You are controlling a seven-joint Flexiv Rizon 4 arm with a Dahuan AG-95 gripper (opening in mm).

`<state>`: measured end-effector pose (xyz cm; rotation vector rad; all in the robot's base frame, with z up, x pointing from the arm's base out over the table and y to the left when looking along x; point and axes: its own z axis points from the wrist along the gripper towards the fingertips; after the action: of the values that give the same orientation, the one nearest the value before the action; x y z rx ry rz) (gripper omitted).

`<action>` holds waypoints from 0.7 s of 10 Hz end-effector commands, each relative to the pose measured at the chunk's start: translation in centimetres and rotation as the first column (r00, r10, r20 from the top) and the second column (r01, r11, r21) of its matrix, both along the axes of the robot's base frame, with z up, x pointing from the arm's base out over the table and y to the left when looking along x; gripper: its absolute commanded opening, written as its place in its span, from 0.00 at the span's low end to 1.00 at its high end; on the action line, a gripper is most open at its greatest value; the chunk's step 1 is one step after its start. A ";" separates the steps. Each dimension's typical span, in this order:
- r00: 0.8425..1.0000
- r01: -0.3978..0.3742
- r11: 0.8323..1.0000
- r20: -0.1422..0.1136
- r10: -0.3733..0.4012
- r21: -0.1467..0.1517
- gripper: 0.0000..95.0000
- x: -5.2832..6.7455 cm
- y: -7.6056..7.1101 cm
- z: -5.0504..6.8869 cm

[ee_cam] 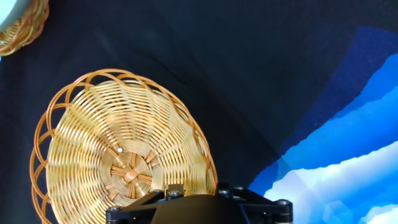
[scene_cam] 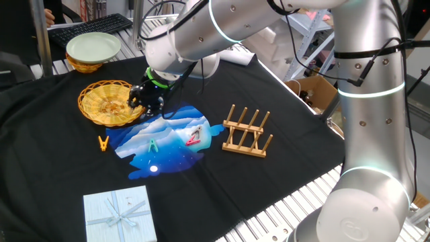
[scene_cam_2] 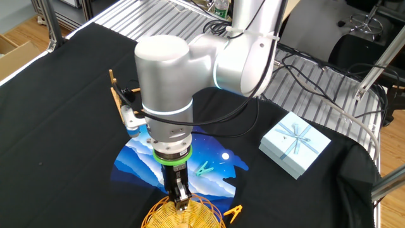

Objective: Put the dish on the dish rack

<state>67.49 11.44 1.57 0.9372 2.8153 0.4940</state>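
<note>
The round, shallow, golden-yellow woven wicker dish (scene_cam: 109, 103) lay flat on the black-draped tabletop (scene_cam: 269, 94) in the left part of one fixed view, its open lattice rim touching the edge of a blue and white printed mat (scene_cam: 166, 140). The small light wooden dish rack (scene_cam: 247, 131), with its two rows of upright pegs, stood empty right of centre, well apart from the dish and across the mat from it. Nothing of the task was therefore done: the dish had not been lifted, and its carrying and setting between the pegs all remained.

The tool (scene_cam: 144, 99) was down at the dish's right-hand rim in that view; in the other fixed view it (scene_cam_2: 179, 194) met the top edge of the wicker at the bottom of the frame. In the hand view the dish (ee_cam: 118, 155) filled the lower left, but the black tool body hid the fingertips, so I could not tell how far apart the fingers stood or whether they gripped the rim. By my judgement the work was at the grasping stage.
</note>
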 end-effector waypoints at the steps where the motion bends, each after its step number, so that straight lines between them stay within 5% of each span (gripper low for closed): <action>1: 1.000 0.006 1.000 0.009 -0.006 0.003 0.00 -0.1 0.1 0.0; 5: 1.000 -0.004 1.000 -0.001 0.004 -0.006 0.00 0.1 0.1 1.3; 7: 0.999 -0.028 0.999 -0.036 0.027 -0.022 0.00 0.0 0.1 2.6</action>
<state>67.37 11.46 4.36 0.9138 2.8547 0.4544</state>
